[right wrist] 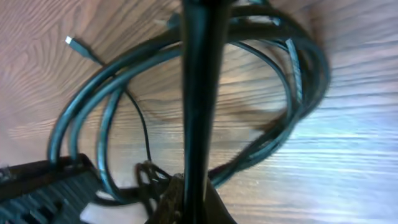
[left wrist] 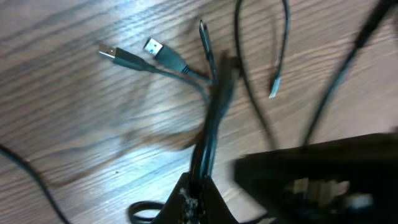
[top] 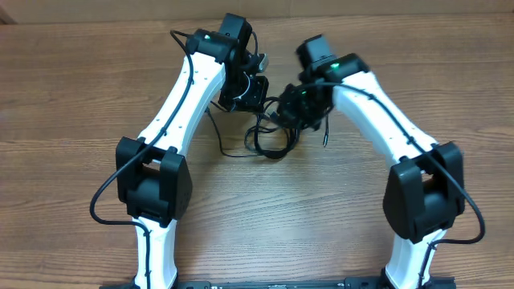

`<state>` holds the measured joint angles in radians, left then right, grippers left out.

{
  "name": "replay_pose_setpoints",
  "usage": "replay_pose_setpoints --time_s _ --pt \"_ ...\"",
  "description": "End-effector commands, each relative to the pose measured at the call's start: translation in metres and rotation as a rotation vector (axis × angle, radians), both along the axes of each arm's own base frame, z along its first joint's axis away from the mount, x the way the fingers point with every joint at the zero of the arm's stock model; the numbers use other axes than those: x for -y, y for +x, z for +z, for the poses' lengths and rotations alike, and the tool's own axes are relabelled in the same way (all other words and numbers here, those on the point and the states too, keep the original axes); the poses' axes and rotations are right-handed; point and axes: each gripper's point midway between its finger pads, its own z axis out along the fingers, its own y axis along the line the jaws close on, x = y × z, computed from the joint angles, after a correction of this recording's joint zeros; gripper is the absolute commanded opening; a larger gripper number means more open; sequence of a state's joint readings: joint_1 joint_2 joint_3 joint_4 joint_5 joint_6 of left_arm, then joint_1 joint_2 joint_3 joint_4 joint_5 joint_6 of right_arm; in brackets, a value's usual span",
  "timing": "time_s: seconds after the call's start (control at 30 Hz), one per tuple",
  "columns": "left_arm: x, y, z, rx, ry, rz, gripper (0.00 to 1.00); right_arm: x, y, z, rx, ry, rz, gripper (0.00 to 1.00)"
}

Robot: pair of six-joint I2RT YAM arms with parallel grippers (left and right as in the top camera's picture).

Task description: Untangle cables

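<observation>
Right now the thin black flexible cables (top: 277, 135) are lying in a tangled bunch of loops on the brown wood-grain table (top: 80, 96), at its far-ctr part, btw the two white arms. The left gripper (left wrist: 194, 186) is pinching a bundle of several strands, jaws closed tight on them w/ no gap showing. Those strands are running up from its tips and fanning out toward two black USB plugs w/ silver metal ends (left wrist: 155, 47), which are lying side by side on the wood. A small slim plug end (left wrist: 273, 92) is sitting off to their right. The right gripper (right wrist: 186, 190) is also clamping a cable, jaws shut on one strand that is stretching straight up thru the right wrist view. Approx three or four loops are curving round behind it on the table, some overlapping. One thin strand is ending in a tiny light connector (right wrist: 69, 41) near the upper left.
</observation>
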<state>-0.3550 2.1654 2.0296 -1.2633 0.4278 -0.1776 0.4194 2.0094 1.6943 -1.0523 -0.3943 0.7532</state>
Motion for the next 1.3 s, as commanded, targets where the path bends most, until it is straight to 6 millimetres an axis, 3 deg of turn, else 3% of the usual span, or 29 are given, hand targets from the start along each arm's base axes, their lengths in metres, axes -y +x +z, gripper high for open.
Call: replay_pose_setpoints --time_s 0.0,0.23,0.43,0.6,0.83,0.93,1.0,1.07,1.27 --pt "0.018 -0.006 0.033 0.007 -0.134 -0.01 0.04 -0.019 -0.007 -0.025 -0.016 -0.029 -0.027 0.04" --pt "0.011 -0.013 0.034 -0.051 -0.144 0.02 0.04 -0.056 0.002 -0.062 0.044 0.163 0.026 0.04" --pt "-0.001 -0.014 0.034 -0.09 -0.145 0.055 0.04 -0.078 0.005 -0.078 0.162 0.332 0.09 0.04" --pt "-0.007 -0.007 0.036 -0.081 -0.165 0.074 0.04 -0.072 -0.017 -0.096 0.137 0.298 0.155 0.08" --pt "-0.043 0.001 0.017 -0.041 0.049 0.14 0.04 -0.058 -0.015 -0.08 0.124 0.394 0.2 0.13" --pt "-0.061 0.003 0.009 -0.035 0.156 0.194 0.06 -0.049 -0.016 -0.078 0.089 0.42 0.189 0.09" --pt "-0.07 0.004 0.003 -0.038 0.209 0.232 0.1 -0.046 -0.018 -0.081 0.069 0.411 0.181 0.04" --pt "-0.073 0.002 -0.002 -0.05 0.227 0.25 0.24 -0.045 -0.02 -0.082 0.061 0.407 0.182 0.04" --pt "-0.077 -0.006 -0.016 -0.089 0.251 0.248 0.45 -0.05 -0.026 -0.083 0.05 0.403 0.197 0.04"
